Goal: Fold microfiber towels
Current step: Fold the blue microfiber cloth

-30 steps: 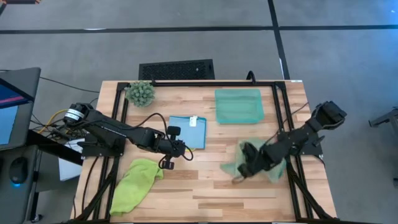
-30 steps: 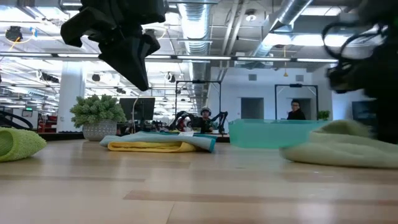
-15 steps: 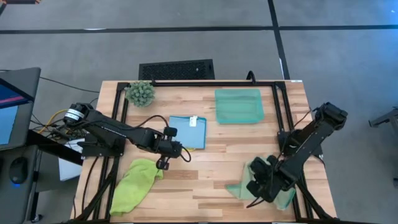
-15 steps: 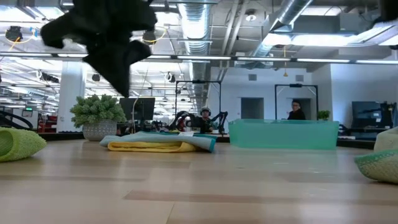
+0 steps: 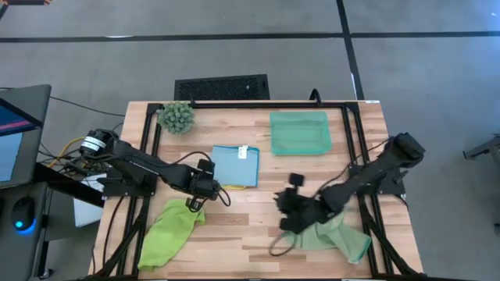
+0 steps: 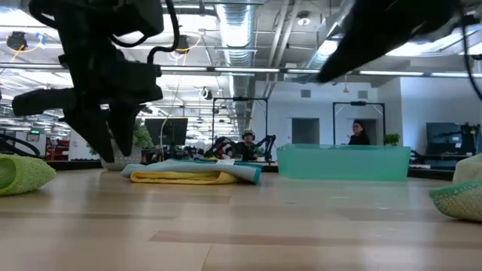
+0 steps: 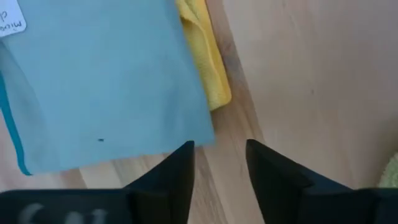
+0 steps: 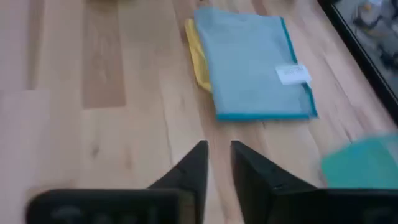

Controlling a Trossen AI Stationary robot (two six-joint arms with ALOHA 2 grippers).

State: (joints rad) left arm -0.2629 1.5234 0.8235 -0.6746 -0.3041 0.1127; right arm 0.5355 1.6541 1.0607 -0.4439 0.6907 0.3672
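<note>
Sage green towel (image 5: 332, 234): lying crumpled near the table's front right; soft, light, limp, likely best pinched at a corner. Right gripper (image 5: 287, 204) hovering beside it, left gripper (image 5: 194, 203) hovering beside the folded blue towel; both with jaws apart, holding nothing.

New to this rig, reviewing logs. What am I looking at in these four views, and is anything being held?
Two dark robot arms at a wooden table. One camera looks straight down, one sits at table height, one rides each wrist.

On the table: a folded light blue towel on a yellow towel, a crumpled lime green towel, a sage green towel, a teal tray and a small plant.

The left gripper and right gripper hold nothing; both sets of jaws stand slightly apart.
</note>
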